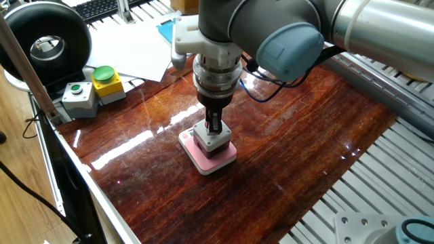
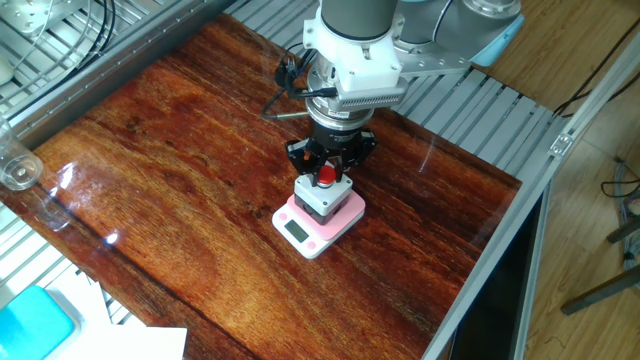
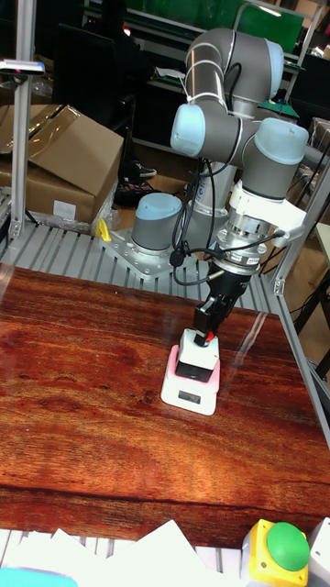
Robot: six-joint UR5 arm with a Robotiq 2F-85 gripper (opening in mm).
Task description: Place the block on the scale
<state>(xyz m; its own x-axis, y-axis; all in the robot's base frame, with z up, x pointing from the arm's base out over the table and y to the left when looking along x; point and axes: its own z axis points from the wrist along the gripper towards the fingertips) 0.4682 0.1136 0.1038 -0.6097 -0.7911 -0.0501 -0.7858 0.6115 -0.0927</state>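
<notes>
The block point(image 1: 211, 140), a small grey box with a black base and a red button on top, stands upright on the pink scale point(image 1: 203, 163) in the middle of the wooden table. It also shows as the block point(image 2: 325, 197) on the scale point(image 2: 300, 232), whose display faces the near left, and as the block point(image 3: 194, 356) on the scale point(image 3: 188, 394). My gripper point(image 2: 330, 158) hangs straight above it, almost shut, its black fingers at the red button. The same gripper point(image 1: 214, 122) point(image 3: 209, 316) points straight down.
A grey box with a green button point(image 1: 78, 98) and a yellow box with a big green button point(image 1: 107, 83) sit at the table's far left corner, near papers point(image 1: 129, 41). A glass point(image 2: 18, 170) and a blue flat item point(image 2: 35, 325) lie off the wood. Metal slats point(image 1: 380, 176) border the table.
</notes>
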